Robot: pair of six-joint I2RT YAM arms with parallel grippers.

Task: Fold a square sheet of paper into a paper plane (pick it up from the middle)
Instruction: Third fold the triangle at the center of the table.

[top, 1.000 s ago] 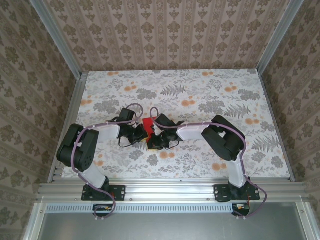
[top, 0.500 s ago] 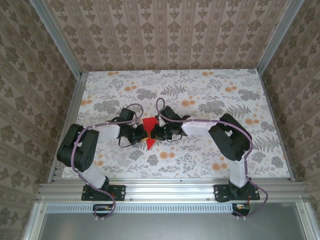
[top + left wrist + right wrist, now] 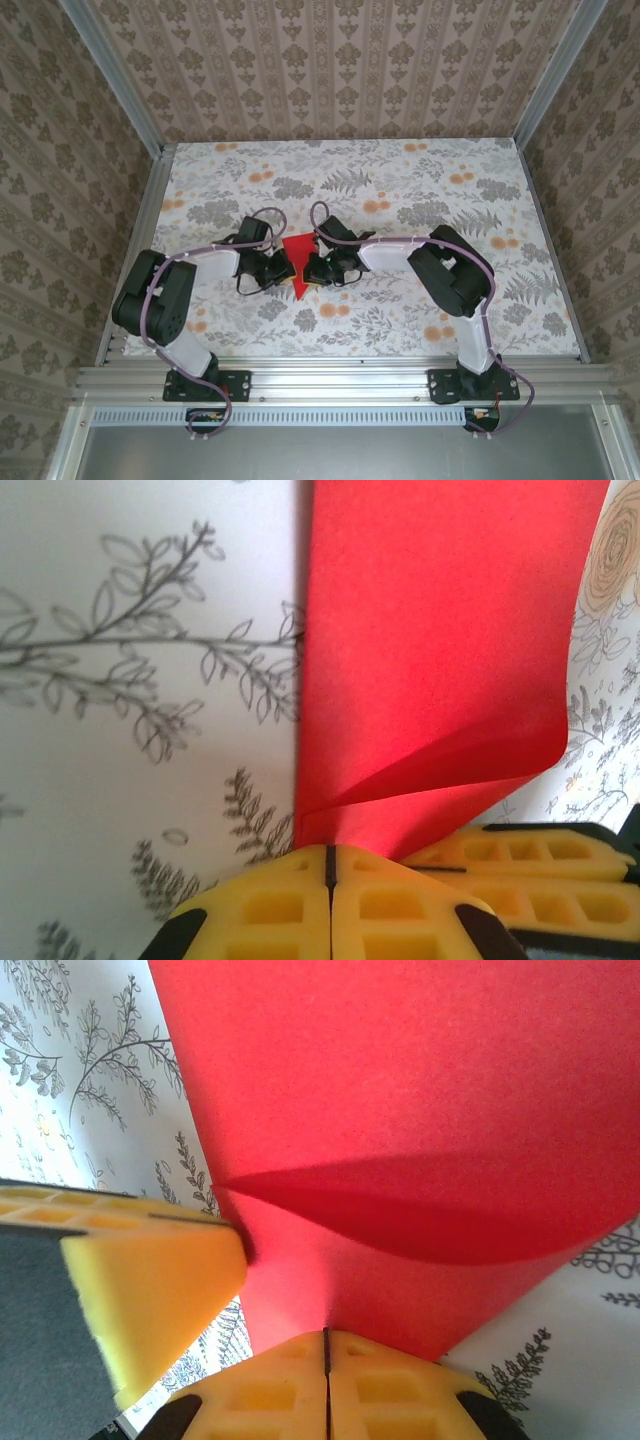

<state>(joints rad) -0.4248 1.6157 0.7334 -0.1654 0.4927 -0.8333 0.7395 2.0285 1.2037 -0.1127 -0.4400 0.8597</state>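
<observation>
The square sheet of paper (image 3: 298,272) is bright red and bent into a downward-pointing wedge between my two grippers, near the middle of the table. My left gripper (image 3: 284,266) is shut on its left side. In the left wrist view the yellow fingertips (image 3: 300,900) pinch the paper's (image 3: 430,630) curled lower edge. My right gripper (image 3: 314,268) is shut on the other side, its jaws closed on the paper (image 3: 400,1090) in the right wrist view. The two grippers sit almost touching; the left gripper's yellow finger (image 3: 150,1280) presses the sheet beside the right one. The paper plane is in view.
The floral tablecloth (image 3: 420,200) stretches free behind and to both sides of the grippers. Patterned walls (image 3: 330,70) close the back and sides. An aluminium rail (image 3: 340,375) runs along the near edge by the arm bases.
The right gripper has shifted slightly toward the far side, still beside the left one. The paper has gone from a small red patch to a longer wedge pointing toward the near edge.
</observation>
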